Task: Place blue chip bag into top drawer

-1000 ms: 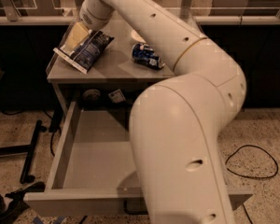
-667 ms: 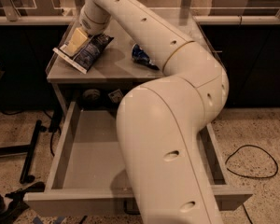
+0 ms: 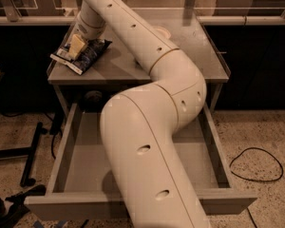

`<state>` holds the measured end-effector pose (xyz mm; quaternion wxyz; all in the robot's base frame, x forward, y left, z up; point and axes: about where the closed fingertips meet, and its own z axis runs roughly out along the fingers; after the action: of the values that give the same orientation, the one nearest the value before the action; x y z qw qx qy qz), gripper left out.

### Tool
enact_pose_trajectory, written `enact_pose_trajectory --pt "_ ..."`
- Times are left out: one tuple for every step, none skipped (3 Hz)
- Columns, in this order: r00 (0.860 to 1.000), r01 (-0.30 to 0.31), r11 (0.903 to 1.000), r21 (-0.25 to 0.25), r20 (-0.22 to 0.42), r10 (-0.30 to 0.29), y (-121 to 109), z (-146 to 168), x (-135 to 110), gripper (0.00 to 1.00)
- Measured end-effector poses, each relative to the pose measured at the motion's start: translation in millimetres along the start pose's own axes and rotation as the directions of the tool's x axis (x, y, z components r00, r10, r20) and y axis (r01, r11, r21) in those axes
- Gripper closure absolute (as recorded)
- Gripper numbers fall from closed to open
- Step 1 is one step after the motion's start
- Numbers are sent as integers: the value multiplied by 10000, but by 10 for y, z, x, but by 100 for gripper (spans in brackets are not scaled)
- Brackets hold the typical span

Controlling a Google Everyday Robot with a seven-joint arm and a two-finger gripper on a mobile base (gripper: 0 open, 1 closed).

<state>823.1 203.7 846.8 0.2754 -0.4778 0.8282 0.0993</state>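
Observation:
The blue chip bag lies flat on the far left of the grey tabletop, with a white end toward the table's left edge. My gripper is right over the bag, low and at its left part. The top drawer is pulled wide open under the tabletop, its flat grey bottom bare where it shows. My large cream arm crosses the drawer's middle and hides much of it and of the tabletop's centre. The drawer's front handle is not visible.
A black cable loops on the speckled floor at the right. Black stand legs lie on the floor at the left. A round dark part sits under the tabletop. A rail runs behind the table.
My arm has swung left and now covers the blue can that showed on the tabletop. The gripper stays over the chip bag, which still lies on the table.

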Motion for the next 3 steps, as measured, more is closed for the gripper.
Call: enact_pose_trajectory --pt "10000 24 9999 132 -3 -24 -39 -74 -25 72" --pt "10000 25 9999 133 0 -25 -39 -76 -25 97" --pt "9982 246 9991 336 539 -264 -36 -458 -62 100"
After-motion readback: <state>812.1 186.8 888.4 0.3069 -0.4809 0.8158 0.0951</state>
